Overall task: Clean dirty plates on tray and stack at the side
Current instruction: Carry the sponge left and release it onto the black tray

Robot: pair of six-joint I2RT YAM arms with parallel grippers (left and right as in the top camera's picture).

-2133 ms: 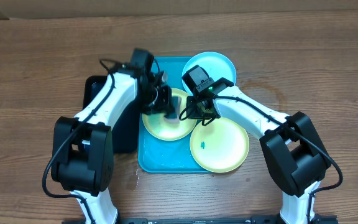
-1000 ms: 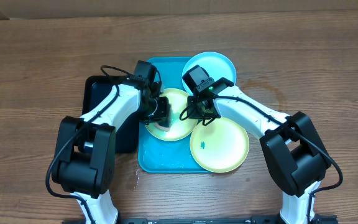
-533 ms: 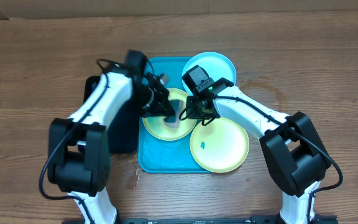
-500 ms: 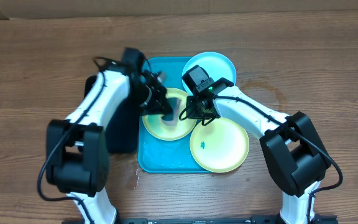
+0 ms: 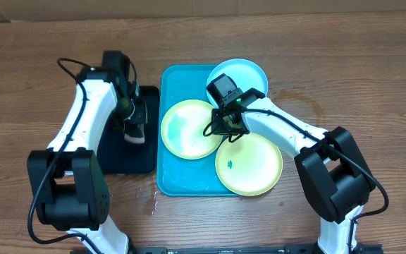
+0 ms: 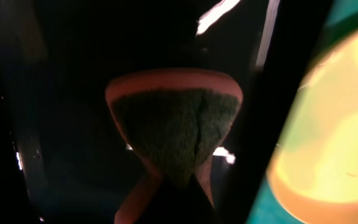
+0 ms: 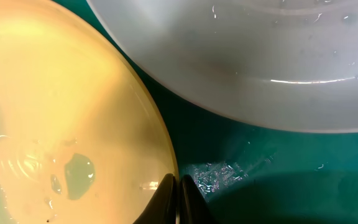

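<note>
On the wooden table, overhead view with 12 o'clock at the far edge: the turquoise tray lies at centre and carries all three plates. The first yellow-green plate sits at the tray's 9 o'clock side, its centre wet and glossy. The second yellow-green plate sits at 4 o'clock, overhangs the tray's rim and bears a small blue smudge. The light blue plate sits at 1 o'clock, partly covered by the right arm. A black tray lies just beside the turquoise tray at 9 o'clock. The left gripper hangs over this black tray, fingers clamped on a sponge with a pink body and a dark green scouring face; the sponge is pinched narrow where it is held. The right gripper reaches between the three plates to the 3 o'clock rim of the first yellow-green plate. In the right wrist view its fingers meet in a point at that rim. Whether the rim lies between them cannot be told. A faint ring stain marks the table at 3 o'clock, and a wet patch lies off the tray's 7 o'clock corner.
</note>
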